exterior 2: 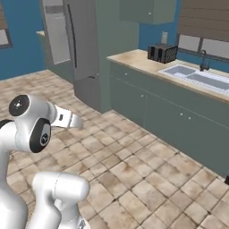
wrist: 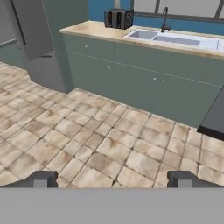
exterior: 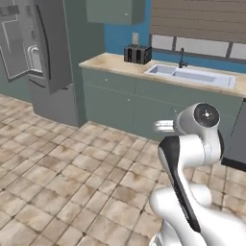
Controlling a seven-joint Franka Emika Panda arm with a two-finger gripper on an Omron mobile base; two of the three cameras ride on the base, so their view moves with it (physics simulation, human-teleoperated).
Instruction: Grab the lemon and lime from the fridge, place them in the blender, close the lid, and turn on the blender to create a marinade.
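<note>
The tall grey fridge (exterior: 45,53) stands at the far left of the room, its upper door (exterior: 21,41) swung open so the pale grey inner racks of the door face the room. To its right runs a row of teal-green counter cabinets (exterior: 129,103) under a beige stone worktop (exterior: 113,62). A black two-slot toaster (exterior: 137,54) sits on the worktop against the blue wall, and just right of it a pale steel sink (exterior: 192,75) with a dark tap (exterior: 182,57) is set into the top.

The white arm's two-finger gripper (wrist: 111,179) hovers over the tan tiled floor (exterior: 57,182), well apart from the fridge and the cabinets. In the hand view its two dark fingertips (wrist: 40,179) stand far apart at the near edge, with nothing between them, so the pincer is spread wide and holds nothing.
</note>
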